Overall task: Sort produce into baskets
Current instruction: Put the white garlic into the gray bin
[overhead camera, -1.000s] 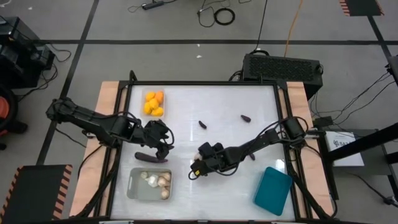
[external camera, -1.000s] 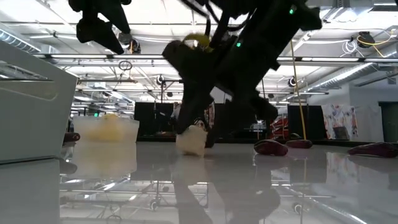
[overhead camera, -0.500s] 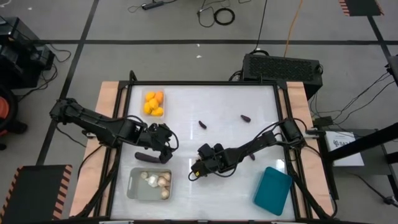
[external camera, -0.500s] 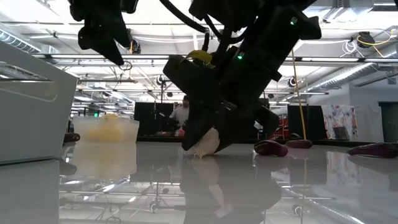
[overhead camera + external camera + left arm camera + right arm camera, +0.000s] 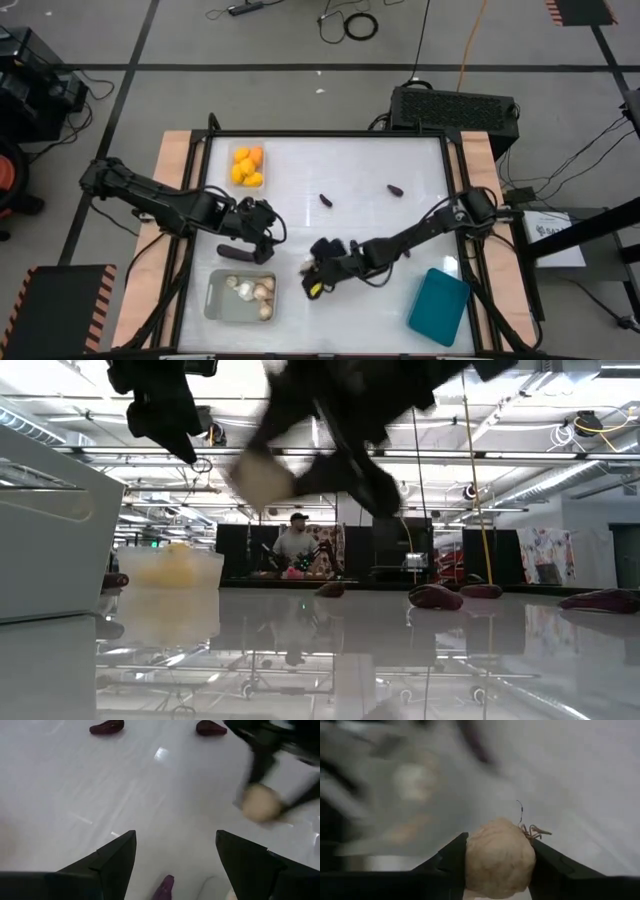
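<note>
Your right arm reaches in from the table's three o'clock edge, stretched low and long toward seven o'clock, with its wrist turned down past the centre. The right gripper (image 5: 314, 278) sits at the end of that reach, lifted clear of the surface in the low view, and its two dark fingers (image 5: 451, 861) are pressed against both sides of a pale bulb (image 5: 499, 857), pinching it between them. Your left arm comes in from nine o'clock, elbow bent, forearm angled toward four o'clock. The left gripper (image 5: 262, 228) hangs above the table, fingers (image 5: 114, 857) spread wide apart with nothing between them.
</note>
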`<action>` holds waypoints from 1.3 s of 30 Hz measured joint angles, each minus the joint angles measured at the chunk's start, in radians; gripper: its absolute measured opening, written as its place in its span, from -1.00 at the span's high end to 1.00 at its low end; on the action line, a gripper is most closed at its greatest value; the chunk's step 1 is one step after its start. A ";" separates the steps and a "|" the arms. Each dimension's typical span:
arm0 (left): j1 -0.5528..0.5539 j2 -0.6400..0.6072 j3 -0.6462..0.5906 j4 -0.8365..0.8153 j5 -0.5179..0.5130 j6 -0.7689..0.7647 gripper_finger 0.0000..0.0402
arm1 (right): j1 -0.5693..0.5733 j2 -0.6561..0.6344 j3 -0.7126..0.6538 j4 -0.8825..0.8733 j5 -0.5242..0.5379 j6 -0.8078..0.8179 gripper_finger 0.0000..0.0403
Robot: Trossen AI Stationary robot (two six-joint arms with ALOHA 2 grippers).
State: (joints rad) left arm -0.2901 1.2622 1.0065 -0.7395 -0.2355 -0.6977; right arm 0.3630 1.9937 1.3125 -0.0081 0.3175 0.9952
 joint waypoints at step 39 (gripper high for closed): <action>-0.082 -0.005 0.000 -0.276 0.003 0.205 -0.39 | 0.001 0.473 0.955 -0.426 -0.004 -0.407 -0.21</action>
State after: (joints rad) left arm -0.3724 1.2572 1.0065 -1.0158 -0.2325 -0.4928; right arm 0.3645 2.4669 2.2677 -0.4340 0.3135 0.5878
